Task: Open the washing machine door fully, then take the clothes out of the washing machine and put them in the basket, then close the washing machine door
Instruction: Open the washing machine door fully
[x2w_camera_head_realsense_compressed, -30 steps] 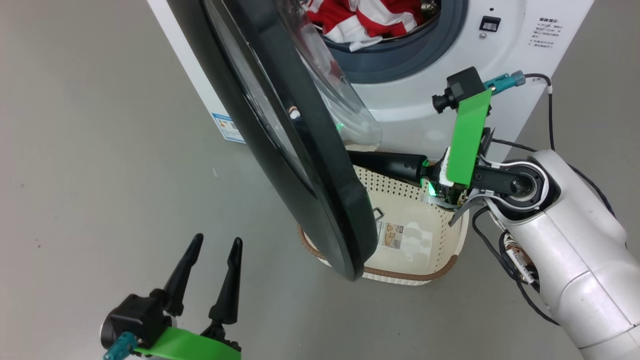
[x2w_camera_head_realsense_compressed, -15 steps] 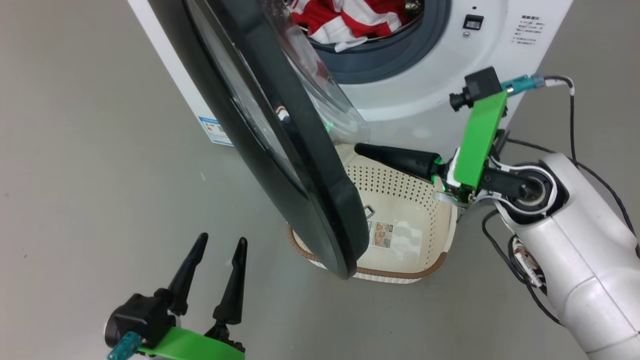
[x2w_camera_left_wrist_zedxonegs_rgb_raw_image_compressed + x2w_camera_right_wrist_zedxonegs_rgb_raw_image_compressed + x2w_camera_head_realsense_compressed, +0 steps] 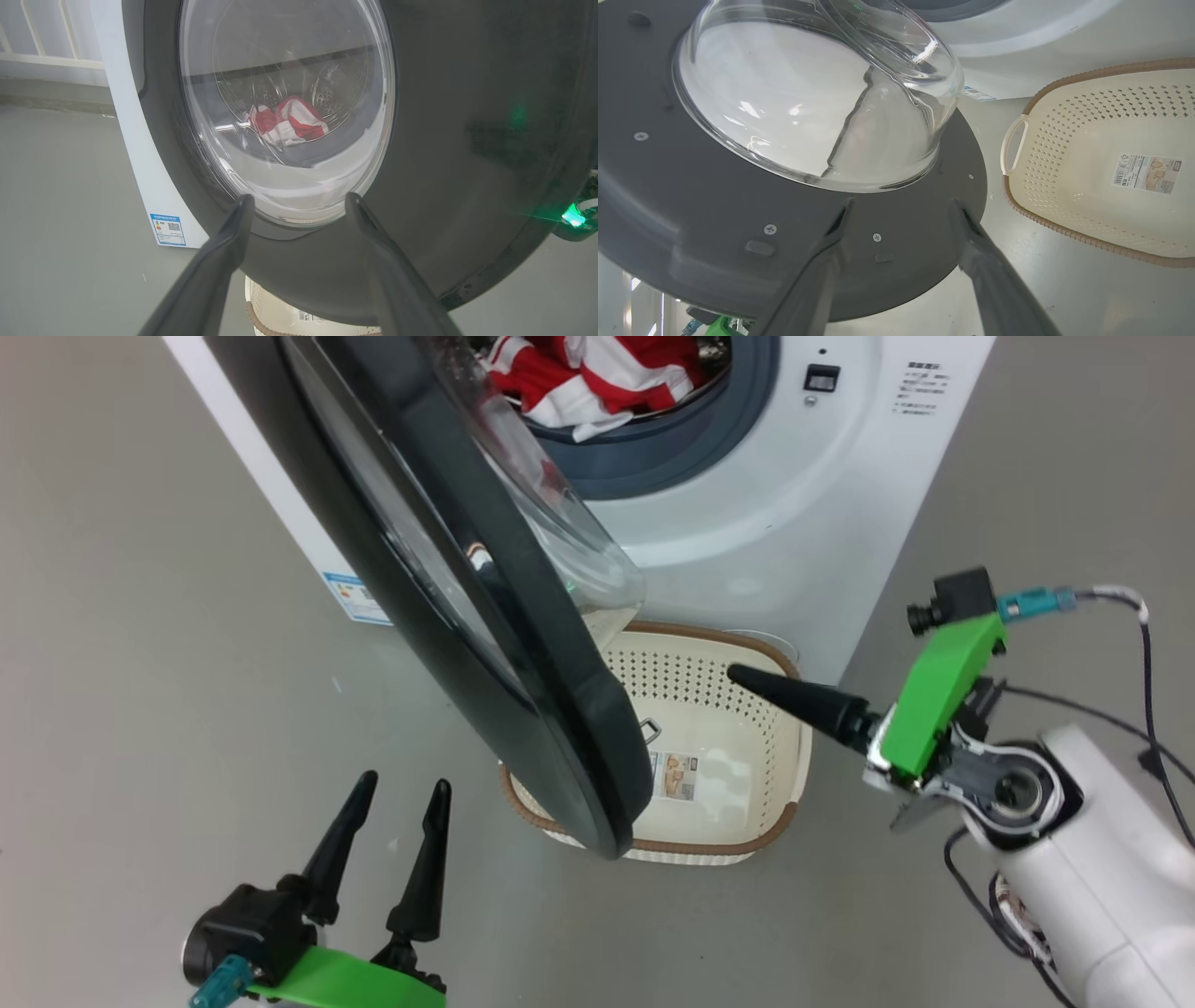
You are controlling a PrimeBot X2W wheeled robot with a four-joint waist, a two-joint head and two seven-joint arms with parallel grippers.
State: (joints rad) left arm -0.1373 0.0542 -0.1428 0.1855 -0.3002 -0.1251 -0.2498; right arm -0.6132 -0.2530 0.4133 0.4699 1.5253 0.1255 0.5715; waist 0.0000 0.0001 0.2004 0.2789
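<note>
washing machine door (image 3: 551, 709): partly open, swung out to the robot's left of the opening; black rim tilted, lower edge hanging in front of the basket's left part in head view; contact with basket not discernible.
glass bowl window (image 3: 808, 102): clear, bulging from the door's inner face toward the machine; nothing against it.
clothes (image 3: 597, 373): red and white bundle lying inside the drum, at the front of the opening, behind the grey gasket (image 3: 691, 429); also seen through the glass from the left wrist view.
washing machine (image 3: 775, 523): white, upright on grey floor (image 3: 140, 663); blue label (image 3: 355, 597) low on its front panel.
basket (image 3: 672, 672): on the floor just before the machine front, under the opening; empty but for the barcode sticker (image 3: 677, 775) on its bottom.
right gripper (image 3: 902, 203): fingers wide apart, nothing between them; aimed at the door's inner face below the glass; in head view the fingertip lies over the basket's far right part, clear of the door rim.
left gripper (image 3: 404, 780): fingers spread, empty; low at the left, over bare floor, outside the door, pointing at its outer face; not touching it.
</note>
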